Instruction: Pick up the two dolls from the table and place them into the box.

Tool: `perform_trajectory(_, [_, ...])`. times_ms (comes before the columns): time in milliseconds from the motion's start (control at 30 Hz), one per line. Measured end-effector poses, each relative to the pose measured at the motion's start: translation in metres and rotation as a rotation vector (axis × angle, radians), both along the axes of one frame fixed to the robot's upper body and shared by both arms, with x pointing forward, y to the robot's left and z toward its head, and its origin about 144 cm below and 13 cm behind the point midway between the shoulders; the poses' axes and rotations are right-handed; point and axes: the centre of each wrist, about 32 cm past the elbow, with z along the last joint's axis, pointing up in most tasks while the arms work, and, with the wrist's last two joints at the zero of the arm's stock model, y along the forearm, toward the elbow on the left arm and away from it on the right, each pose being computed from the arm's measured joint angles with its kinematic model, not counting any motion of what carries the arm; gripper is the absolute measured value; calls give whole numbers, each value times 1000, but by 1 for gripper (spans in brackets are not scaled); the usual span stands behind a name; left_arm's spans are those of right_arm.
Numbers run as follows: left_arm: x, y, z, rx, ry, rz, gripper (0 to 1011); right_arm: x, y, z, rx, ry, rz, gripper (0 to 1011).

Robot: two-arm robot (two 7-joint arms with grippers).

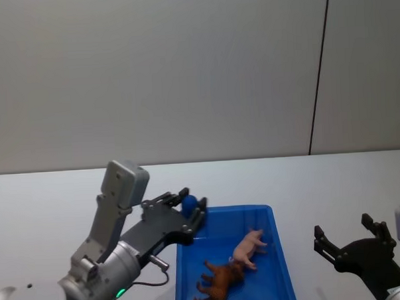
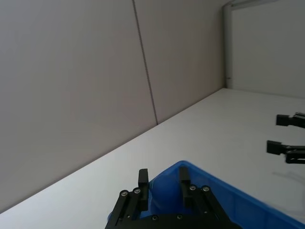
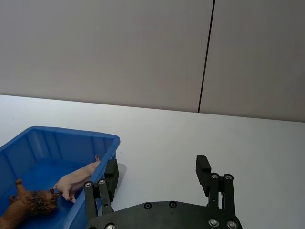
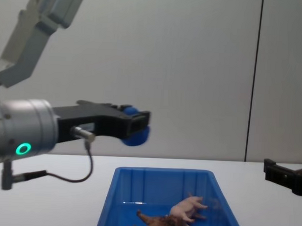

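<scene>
Both dolls, a pink pig (image 1: 250,246) and a brown lion (image 1: 219,283), already lie touching inside the box (image 1: 282,253), but a blue ball isn't in yet. The left claw (image 1: 187,214) hangs above the box's far left corner, fingers opening around the ball. The right claw (image 1: 353,242) hovers spread over the table (image 1: 56,203), right of the box; nothing blocks either.

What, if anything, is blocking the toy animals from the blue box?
Nothing visible. The pink pig and the brown lion already lie inside the box. The left gripper hangs above its far left corner, and the right gripper is off to its right, jaws open.
</scene>
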Motion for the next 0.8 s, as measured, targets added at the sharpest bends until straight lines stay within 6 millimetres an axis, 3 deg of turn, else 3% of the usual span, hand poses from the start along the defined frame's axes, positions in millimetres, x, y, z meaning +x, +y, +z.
perform_trajectory(600, [15, -26, 7, -52, -14, -212, 908, 0, 0, 0, 0, 0, 0, 1001])
perform_trajectory(800, [17, -30, 8, -59, -16, -239, 1001, 0, 0, 0, 0, 0, 0, 1001])
